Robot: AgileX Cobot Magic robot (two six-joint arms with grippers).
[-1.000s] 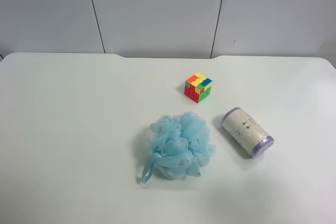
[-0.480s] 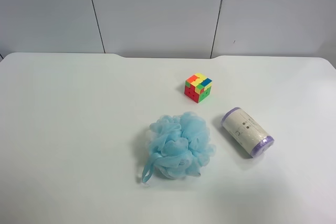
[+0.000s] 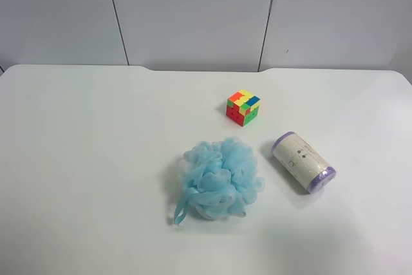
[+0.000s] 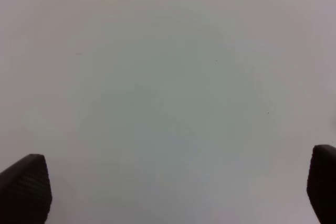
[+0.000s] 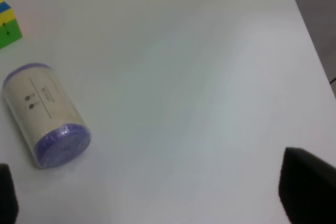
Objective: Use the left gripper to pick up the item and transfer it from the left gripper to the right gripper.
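The item (image 3: 303, 162), a cream-white cylinder with purple ends and small black marks, lies on its side on the white table (image 3: 77, 159). It also shows in the right wrist view as the item (image 5: 45, 114), well away from the fingertips. My right gripper (image 5: 157, 195) is open with nothing between its dark fingertips (image 5: 307, 187). My left gripper (image 4: 173, 190) is open too, hovering over bare table with its fingertips (image 4: 25, 187) far apart; the item is not in that view. Neither arm appears in the exterior high view.
A blue mesh bath pouf (image 3: 217, 180) sits left of the item. A multicoloured puzzle cube (image 3: 243, 107) stands behind it, also seen as the cube (image 5: 9, 23). The table's edge (image 5: 310, 40) runs close by in the right wrist view. Grey wall panels stand behind.
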